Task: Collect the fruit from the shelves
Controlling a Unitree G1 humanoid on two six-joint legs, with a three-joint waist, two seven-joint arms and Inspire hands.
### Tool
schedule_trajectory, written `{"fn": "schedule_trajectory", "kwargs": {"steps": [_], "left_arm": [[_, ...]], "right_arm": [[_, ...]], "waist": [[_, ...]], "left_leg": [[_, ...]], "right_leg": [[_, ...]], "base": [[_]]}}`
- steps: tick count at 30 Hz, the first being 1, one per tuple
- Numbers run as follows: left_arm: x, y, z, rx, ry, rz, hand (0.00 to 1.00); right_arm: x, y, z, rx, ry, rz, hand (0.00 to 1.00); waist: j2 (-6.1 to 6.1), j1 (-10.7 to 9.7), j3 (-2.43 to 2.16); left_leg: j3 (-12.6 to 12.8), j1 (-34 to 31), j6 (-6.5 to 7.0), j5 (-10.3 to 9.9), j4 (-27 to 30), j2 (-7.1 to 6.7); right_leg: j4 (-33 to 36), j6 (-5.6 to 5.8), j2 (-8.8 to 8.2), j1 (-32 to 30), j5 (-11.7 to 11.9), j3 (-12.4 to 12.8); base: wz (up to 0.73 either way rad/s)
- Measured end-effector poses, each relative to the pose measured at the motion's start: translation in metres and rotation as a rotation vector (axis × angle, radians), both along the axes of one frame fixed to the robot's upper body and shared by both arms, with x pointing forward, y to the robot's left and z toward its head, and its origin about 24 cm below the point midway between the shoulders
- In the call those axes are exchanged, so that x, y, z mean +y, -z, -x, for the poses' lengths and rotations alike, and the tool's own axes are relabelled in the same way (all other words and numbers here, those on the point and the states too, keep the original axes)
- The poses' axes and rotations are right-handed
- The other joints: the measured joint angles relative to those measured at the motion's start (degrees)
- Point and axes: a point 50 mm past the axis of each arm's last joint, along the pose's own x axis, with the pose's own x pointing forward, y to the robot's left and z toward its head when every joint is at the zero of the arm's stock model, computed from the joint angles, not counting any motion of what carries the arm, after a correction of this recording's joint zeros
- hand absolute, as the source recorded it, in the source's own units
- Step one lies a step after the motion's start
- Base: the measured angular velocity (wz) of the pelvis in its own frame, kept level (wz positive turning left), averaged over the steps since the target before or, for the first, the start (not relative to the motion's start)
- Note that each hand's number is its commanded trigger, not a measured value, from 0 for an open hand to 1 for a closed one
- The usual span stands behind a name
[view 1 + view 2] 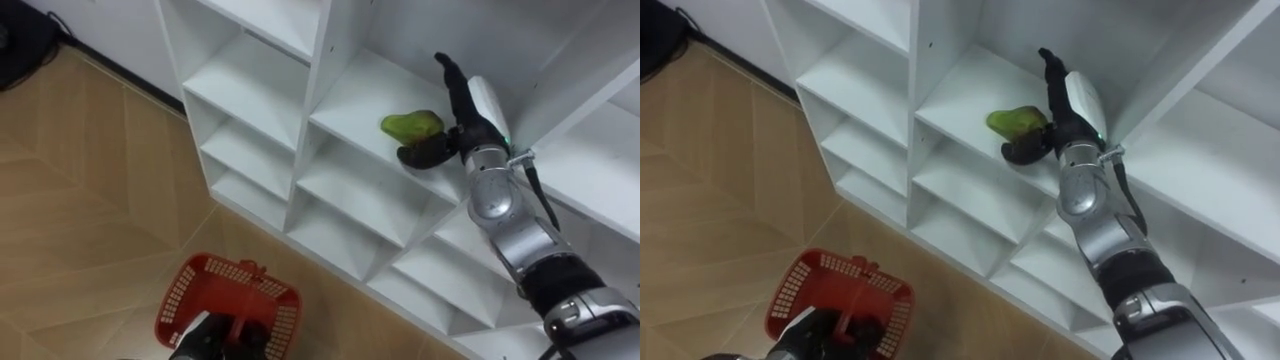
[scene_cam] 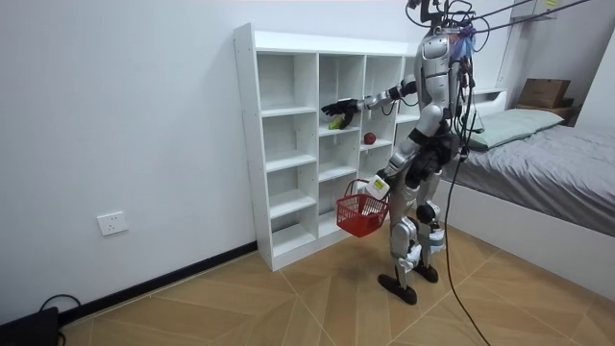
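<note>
- My right hand (image 1: 470, 105) has its fingers (image 1: 450, 72) straight and spread wide; the thumb curls in low, seemingly touching the green fruit (image 1: 412, 125), though I can't be sure.
- That fruit lies on a closet (image 1: 330, 60) shelf at nine o'clock from the palm.
- My left hand (image 1: 205, 342), at seven o'clock in the eye views, is wrapped round the red basket (image 1: 195, 290) handle.
- In the room view, a red fruit (image 2: 369, 138) sits one compartment over, at four o'clock from the green one.

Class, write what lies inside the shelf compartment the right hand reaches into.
A green fruit, with the right hand open beside it. The hand hides part of the fruit.
</note>
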Motion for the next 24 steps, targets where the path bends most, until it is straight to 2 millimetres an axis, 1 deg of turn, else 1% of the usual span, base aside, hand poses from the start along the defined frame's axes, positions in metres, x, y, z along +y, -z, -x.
{"fn": "schedule_trajectory", "kwargs": {"steps": [10,17,24], "left_arm": [[-0.0011,0.0012,-0.0006,0.009,0.01,-0.005,1.0],[-0.0011,-0.0013,-0.0073,-0.008,0.013,-0.009,1.0],[0.0024,-0.0025,-0.0089,-0.019,0.003,-0.03,1.0]], "right_arm": [[-0.0031,-0.0006,-0.0019,0.021,-0.013,0.01,0.0],[-0.0007,-0.0071,-0.0076,0.021,-0.035,0.017,0.0],[-0.0024,-0.0043,-0.0087,0.067,-0.029,-0.074,0.0]], "waist": [[0.12,0.5,0.08],[0.04,0.49,0.06],[-0.02,0.61,0.1]], "left_leg": [[0.01,-0.01,-0.13,1.15,-1.3,-0.07],[0.23,-1.51,-0.23,1.83,-1.38,-0.08],[0.7,-1.94,-0.22,2.08,-1.33,-0.09]], "right_leg": [[0.68,-0.13,-0.25,-0.96,0.06,0.53],[2.12,-0.24,-0.48,-3.46,0.11,1.48],[1.96,-0.5,-0.47,-3.73,0.26,1.6]], "base": [[-0.01],[-0.05],[0.0]]}}
